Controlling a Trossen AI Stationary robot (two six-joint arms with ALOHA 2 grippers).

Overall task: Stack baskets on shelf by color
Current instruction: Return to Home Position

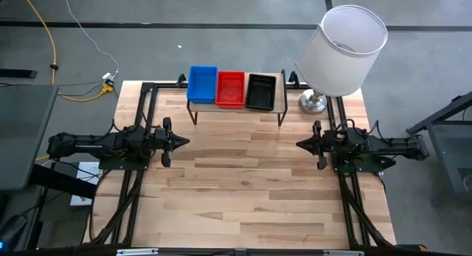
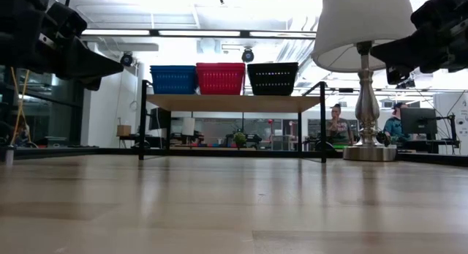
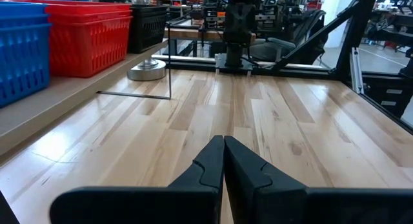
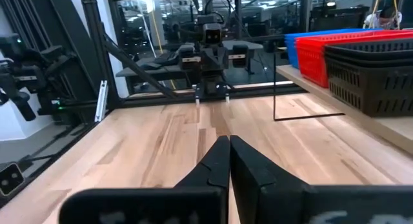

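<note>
Blue baskets point(image 1: 202, 84), red baskets point(image 1: 230, 88) and black baskets point(image 1: 260, 91) stand side by side on the shelf's plank top point(image 1: 236, 106) near the table's far edge, each colour in its own pile; the low view shows them as blue point(image 2: 173, 79), red point(image 2: 221, 77) and black point(image 2: 273, 78). My left gripper point(image 1: 184, 142) hovers shut at the table's left side, pointing right. My right gripper point(image 1: 299, 144) hovers shut at the right side, pointing left. Both are well clear of the shelf and hold nothing.
A lamp with a white shade point(image 1: 343, 49) and metal base point(image 1: 313, 102) stands at the table's far right corner, beside the shelf. Bare wood tabletop point(image 1: 243, 189) stretches between the two arms and toward the near edge. People sit in the room behind point(image 2: 338, 124).
</note>
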